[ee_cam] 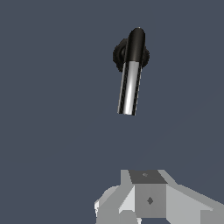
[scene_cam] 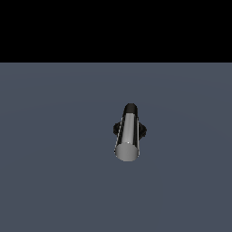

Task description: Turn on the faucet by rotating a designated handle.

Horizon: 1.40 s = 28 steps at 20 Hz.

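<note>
The faucet has a black round base and a short black neck. It stands on the grey floor in the middle of the exterior view. The handle is a shiny chrome bar whose flat round end faces the exterior camera. In the wrist view the handle hangs from the black neck over the base. Only white and grey parts of my gripper show, at the edge of the wrist view. It is well apart from the handle and touches nothing. Its jaw gap is not readable. The gripper is outside the exterior view.
A flat grey floor lies all around the faucet. A black band fills the top of the exterior view.
</note>
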Each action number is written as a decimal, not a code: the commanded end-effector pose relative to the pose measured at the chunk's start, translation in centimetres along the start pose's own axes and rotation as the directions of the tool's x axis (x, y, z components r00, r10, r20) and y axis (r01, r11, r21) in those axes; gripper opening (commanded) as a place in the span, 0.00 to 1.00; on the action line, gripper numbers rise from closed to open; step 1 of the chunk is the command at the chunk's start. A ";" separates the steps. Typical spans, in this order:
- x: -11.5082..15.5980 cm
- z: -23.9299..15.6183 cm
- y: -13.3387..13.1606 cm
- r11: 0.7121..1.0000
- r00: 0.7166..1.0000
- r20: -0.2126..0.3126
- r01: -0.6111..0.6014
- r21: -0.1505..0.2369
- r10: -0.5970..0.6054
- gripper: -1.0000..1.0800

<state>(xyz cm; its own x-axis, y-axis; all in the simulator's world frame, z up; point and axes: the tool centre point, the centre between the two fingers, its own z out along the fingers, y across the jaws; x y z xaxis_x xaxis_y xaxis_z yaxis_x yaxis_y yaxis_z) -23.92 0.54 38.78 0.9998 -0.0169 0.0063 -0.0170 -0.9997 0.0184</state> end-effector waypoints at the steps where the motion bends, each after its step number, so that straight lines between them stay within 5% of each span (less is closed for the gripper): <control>1: 0.3 2.2 -0.2 1.000 1.000 0.000 -0.004 0.001 0.004 0.00; 28: 3.9 22.1 -2.1 0.999 0.999 0.005 -0.036 0.015 0.036 0.00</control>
<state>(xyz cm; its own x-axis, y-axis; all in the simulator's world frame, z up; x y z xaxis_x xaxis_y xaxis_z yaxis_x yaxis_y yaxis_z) -20.05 2.04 17.69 0.9987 -0.0514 0.0009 -0.0514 -0.9987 0.0045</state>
